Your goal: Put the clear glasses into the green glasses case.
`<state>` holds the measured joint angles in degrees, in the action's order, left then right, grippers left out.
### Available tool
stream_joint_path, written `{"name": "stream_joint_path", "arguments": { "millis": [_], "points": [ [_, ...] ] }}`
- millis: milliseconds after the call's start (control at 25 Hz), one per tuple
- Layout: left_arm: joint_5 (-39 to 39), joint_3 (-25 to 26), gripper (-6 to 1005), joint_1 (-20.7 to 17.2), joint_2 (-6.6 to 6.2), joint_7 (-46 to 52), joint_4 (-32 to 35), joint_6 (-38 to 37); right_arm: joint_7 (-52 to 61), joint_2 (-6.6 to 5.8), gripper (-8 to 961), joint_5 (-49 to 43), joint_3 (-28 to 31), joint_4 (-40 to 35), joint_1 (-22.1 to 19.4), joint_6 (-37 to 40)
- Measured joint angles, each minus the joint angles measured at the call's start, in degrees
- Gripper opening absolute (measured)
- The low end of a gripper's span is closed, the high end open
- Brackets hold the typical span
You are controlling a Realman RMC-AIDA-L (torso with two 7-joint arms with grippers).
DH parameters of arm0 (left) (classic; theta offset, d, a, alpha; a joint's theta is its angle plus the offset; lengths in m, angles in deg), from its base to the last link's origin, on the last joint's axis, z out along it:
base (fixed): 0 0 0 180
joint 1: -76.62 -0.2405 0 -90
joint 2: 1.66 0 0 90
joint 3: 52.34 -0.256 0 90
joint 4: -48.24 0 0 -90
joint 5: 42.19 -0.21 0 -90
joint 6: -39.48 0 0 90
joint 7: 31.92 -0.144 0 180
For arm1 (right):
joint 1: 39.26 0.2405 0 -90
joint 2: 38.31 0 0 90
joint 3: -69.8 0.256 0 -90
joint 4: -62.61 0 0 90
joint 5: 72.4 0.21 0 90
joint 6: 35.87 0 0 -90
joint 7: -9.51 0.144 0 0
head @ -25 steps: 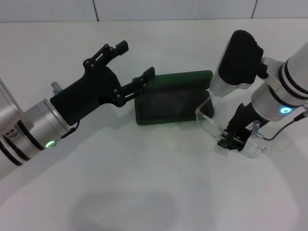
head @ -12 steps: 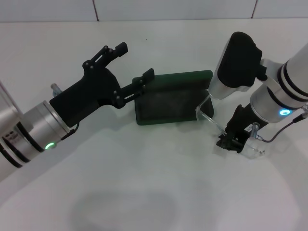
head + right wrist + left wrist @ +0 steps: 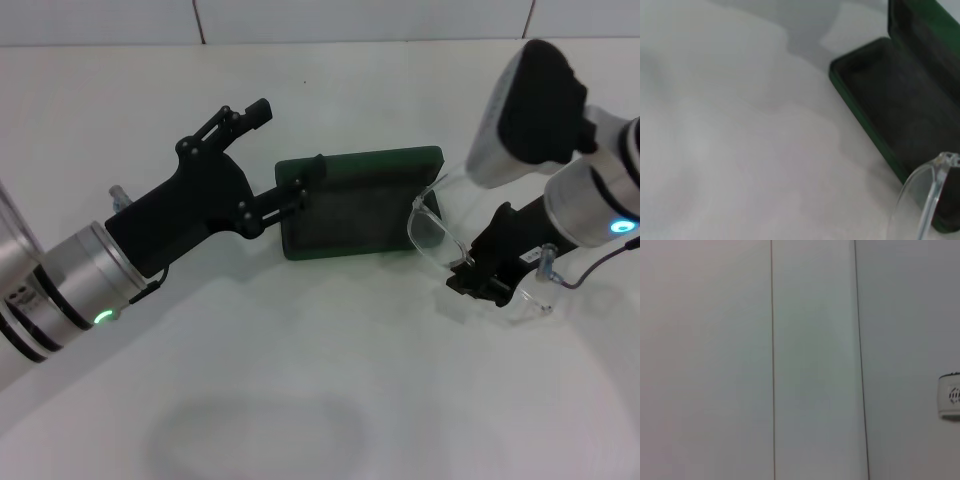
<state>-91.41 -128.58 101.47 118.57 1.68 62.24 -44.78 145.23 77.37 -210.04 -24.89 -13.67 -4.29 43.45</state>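
Glasses (image 3: pixel 440 228) hang clamped in the right gripper (image 3: pixel 478 280), lifted off the table (image 3: pixel 300 400) just beside the open green case (image 3: pixel 350 205). Left gripper (image 3: pixel 283 150) sits wide, 1 finger (image 3: pixel 300 185) well above the case's left end. Risks: the thin clear arms catching the case rim, slick plastic slipping from the clamp, or the left finger nudging the case so the lid drops shut.

clear glasses (image 3: pixel 437 232): transparent glossy plastic | green glasses case (image 3: pixel 358 203): matt (lining fuzzy)
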Motion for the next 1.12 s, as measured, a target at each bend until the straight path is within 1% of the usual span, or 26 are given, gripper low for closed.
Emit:
{"name": "stream_joint_path", "arguments": {
  "millis": [120, 280, 360, 440, 480, 520, 560, 640, 720, 840, 920, 1040, 1080, 1120],
  "points": [
    [0.0, 0.0, 876, -0.2, 0.01, -0.1, -0.1, 0.0, -2.6, 0.02, 115, 2.6, 2.9, -1.7, -1.9, 2.1],
    [0.5, 0.0, 876, -1.5, 0.35, -2.4, -0.5, -1.4, -8.6, 0.09, 115, 8.6, 8.8, -2.6, -4.3, 5.4],
    [1.9, 0.0, 876, -1.7, 0.48, -6.4, -2.9, -4.3, -14.9, 0.14, 114, 14.6, 13.4, -2.1, -6.2, 7.5],
    [2.8, 0.0, 876, -1.4, 0.49, -9.1, -5.2, -6.5, -21.0, 0.15, 114, 20.0, 16.8, -0.9, -7.7, 8.9],
    [3.6, 0.0, 876, -1.2, 0.50, -10.8, -6.7, -8.1, -28.6, 0.19, 114, 26.0, 19.7, 1.5, -9.6, 9.7],
    [4.5, 0.0, 876, -1.1, 0.50, -11.8, -8.2, -9.5, -28.6, 0.19, 113, 26.0, 19.7, 1.5, -9.6, 9.7],
    [5.2, 0.0, 876, -1.0, 0.52, -12.2, -8.9, -10.1, -32.5, 0.20, 113, 28.4, 20.5, 3.0, -10.5, 9.7],
    [7.6, 0.0, 875, -1.1, 0.52, -12.4, -9.7, -10.5, -40.9, 0.15, 112, 33.4, 21.4, 7.2, -11.7, 9.4],
    [9.6, 0.1, 875, -0.9, 0.53, -12.4, -10.4, -10.3, -49.2, 0.01, 112, 38.3, 21.7, 13.0, -12.4, 9.0],
    [15.7, 0.7, 873, 0.3, 0.54, -10.7, -13.4, -9.9, -59.1, 0.10, 113, 43.3, 21.8, 21.0, -12.0, 8.8],
    [19.8, 0.8, 872, 1.2, 0.53, -6.9, -15.0, -9.8, -64.0, 0.20, 112, 46.0, 21.8, 25.6, -11.4, 8.8],
    [20.0, -0.1, 864, 2.2, 0.48, -1.6, -14.2, -8.7, -69.5, 0.24, 110, 48.8, 21.5, 30.7, -10.8, 8.8],
    [18.1, -2.4, 862, 2.8, 0.19, -0.9, -12.4, -7.7, -72.1, 0.26, 110, 49.3, 21.3, 33.3, -9.9, 8.8],
    [18.1, -2.4, 859, 2.8, 0.19, -0.9, -12.4, -7.7, -72.1, 0.26, 110, 49.3, 21.3, 33.3, -9.9, 8.8]
  ]
}}
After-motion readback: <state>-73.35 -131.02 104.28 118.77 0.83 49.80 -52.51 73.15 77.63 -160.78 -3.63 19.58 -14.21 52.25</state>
